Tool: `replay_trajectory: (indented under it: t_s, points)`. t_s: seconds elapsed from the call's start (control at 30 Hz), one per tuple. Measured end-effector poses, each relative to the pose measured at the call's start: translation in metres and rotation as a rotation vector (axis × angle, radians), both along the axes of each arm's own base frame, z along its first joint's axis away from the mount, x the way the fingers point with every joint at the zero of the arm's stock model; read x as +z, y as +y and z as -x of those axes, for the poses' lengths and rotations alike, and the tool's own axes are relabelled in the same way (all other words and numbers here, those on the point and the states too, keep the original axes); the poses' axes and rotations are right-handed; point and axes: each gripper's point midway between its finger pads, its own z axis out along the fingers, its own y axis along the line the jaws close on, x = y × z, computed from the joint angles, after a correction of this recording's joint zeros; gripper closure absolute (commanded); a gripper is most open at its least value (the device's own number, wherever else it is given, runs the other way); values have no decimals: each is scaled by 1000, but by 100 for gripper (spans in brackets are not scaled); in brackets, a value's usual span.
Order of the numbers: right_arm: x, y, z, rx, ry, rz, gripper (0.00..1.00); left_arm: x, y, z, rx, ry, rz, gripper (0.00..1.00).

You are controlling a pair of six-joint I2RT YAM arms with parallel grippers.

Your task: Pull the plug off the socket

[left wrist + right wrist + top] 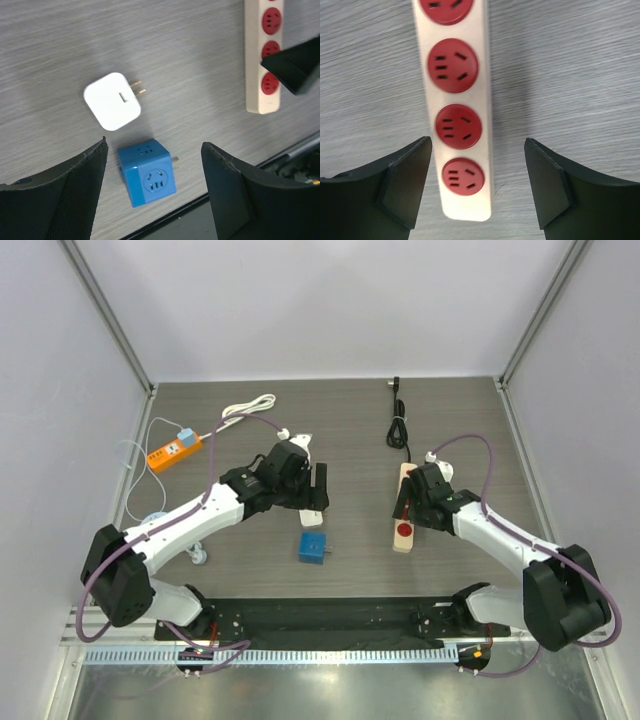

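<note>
**Plug free of the strip, both grippers wide and empty**
The white plug (111, 101), a glossy rounded square with two brass prongs, lies just ahead of the left gripper (154, 149), the nearer one, beside a blue cube adapter (148, 172). The long cream power strip (485, 75) runs straight ahead under the right gripper (477, 142).

1. A table (350, 435) with a grey wood-grain top fills the middle of the top view; the wrist views show its grain as fine pale streaks.
2. A plain white back wall (330, 300) rises behind it, with a left wall (50, 390) and a right wall (600, 390) closing the sides.
3. Two slanting metal posts (105, 310) mark the back corners.
4. A black mat (330, 618) lies along the near edge, a white slotted strip (330, 654) in front of it, then bare sheet metal (330, 692).
5. The light is soft and even, and shadows are faint.
</note>
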Motion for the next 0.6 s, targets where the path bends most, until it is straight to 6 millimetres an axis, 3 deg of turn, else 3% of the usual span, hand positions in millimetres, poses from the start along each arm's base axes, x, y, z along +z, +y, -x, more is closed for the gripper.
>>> replay_trajectory:
  t_s: [0.17,0.43,0.6]
  points:
    - [-4,-7,-6,-31,-16,54,22,3,-1,17,-22,20,73,23]
    - [-7,0,-26,-37,-60,45,27,-2,-5,29,-52,43,134,23]
    - [-13,5,-36,-30,-45,54,64,-6,-7,40,-75,66,179,23]
